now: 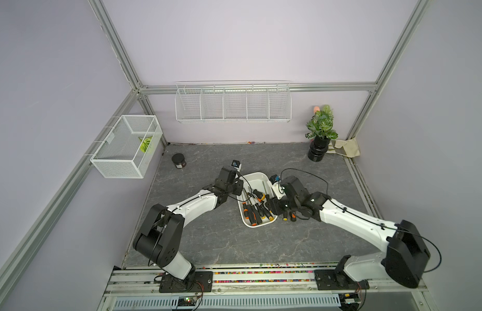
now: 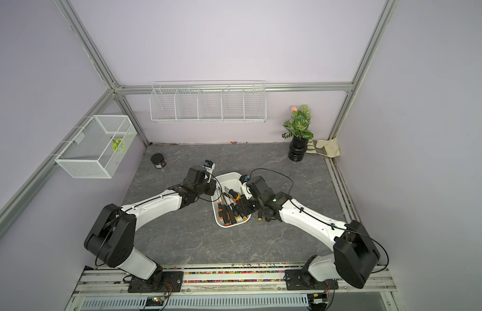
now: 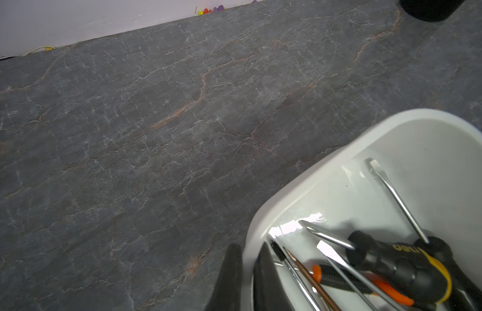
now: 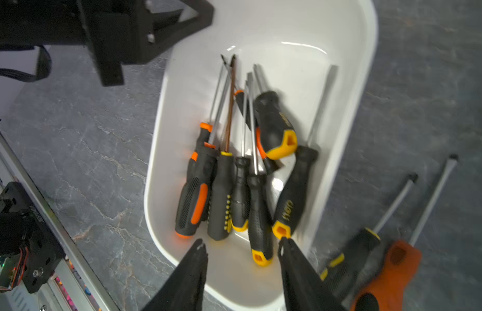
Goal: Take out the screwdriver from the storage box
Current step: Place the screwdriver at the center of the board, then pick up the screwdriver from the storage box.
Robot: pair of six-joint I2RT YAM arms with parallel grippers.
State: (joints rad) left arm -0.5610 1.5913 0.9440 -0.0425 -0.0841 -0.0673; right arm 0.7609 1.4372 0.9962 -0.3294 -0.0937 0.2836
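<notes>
Left arm (image 1: 191, 204) and right arm (image 1: 350, 218) both reach forward with elbows bent, and the wrists meet at the storage box (image 1: 257, 176) mid-tabletop (image 1: 207, 242).

Left gripper (image 3: 250, 245): fingers closed on the box's side wall, one outside and one inside.

Right gripper (image 4: 242, 241): jaws apart, poised over the handle ends of the screwdrivers (image 4: 223, 188) piled in the box. We see nothing held in these jaws.

An orange-handled screwdriver (image 4: 390, 269) and a black-and-yellow screwdriver (image 4: 353, 255) lie on the tabletop just beside the box.

The right wrist view is blurred, and both grippers' fingers are cut off at the frame edge. In both top views the right wrist covers part of the box's right rim.
</notes>
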